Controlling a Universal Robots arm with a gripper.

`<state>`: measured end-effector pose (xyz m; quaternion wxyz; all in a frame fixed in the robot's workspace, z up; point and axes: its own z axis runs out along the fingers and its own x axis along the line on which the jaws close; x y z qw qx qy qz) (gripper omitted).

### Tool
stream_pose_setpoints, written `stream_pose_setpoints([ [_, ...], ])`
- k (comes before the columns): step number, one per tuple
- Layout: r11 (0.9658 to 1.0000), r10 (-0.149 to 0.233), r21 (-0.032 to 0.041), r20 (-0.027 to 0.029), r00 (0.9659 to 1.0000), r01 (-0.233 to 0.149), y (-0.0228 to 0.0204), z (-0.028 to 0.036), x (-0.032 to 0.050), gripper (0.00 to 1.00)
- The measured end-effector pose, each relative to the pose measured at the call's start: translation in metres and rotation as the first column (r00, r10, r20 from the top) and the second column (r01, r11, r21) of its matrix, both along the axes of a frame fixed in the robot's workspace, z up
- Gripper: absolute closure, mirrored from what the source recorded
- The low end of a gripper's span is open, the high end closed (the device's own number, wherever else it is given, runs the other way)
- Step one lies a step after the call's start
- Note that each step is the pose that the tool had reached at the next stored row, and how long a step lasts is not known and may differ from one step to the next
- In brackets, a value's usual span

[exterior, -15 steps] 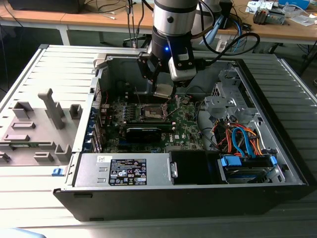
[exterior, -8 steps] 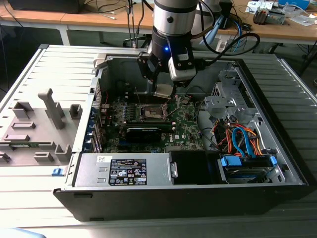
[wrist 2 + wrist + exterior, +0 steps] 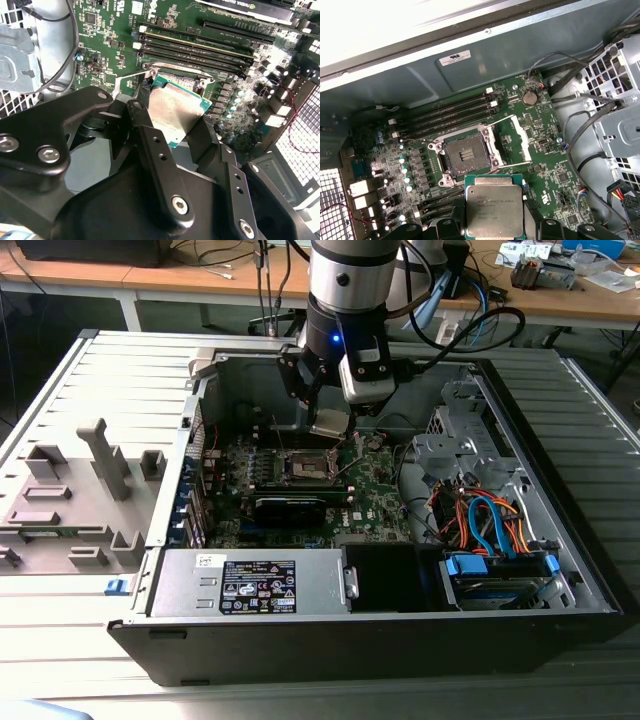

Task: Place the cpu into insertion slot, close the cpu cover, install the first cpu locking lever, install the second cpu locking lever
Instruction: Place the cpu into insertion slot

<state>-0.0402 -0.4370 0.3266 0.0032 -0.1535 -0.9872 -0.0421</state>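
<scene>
My gripper (image 3: 494, 224) is shut on the cpu (image 3: 494, 205), a flat square chip with a silvery top and green edge, gripped by two opposite sides. In the first wrist view the cpu hangs above the green board, a short way from the insertion slot (image 3: 465, 156), whose dark centre lies bare inside its metal rim. The cpu cover (image 3: 522, 135) stands swung open at one side of the slot. In the second wrist view the black fingers (image 3: 150, 135) flank the cpu (image 3: 175, 110). In the exterior view the gripper (image 3: 328, 422) hovers just behind the slot (image 3: 305, 468).
The open computer case (image 3: 560, 570) walls in the board. Long memory slots (image 3: 450, 112) run beside the socket, and a black card (image 3: 290, 508) lies in front of it. A metal drive cage (image 3: 620, 125) with loose cables and a power supply (image 3: 250, 585) stand close by.
</scene>
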Motion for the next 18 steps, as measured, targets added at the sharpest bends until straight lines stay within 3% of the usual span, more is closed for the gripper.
stream_pose_setpoints([
  [18, 0.9998, -0.022, 0.0, 0.0, 0.9998, 0.022, 0.0, -0.0001, 0.0, 0.45],
])
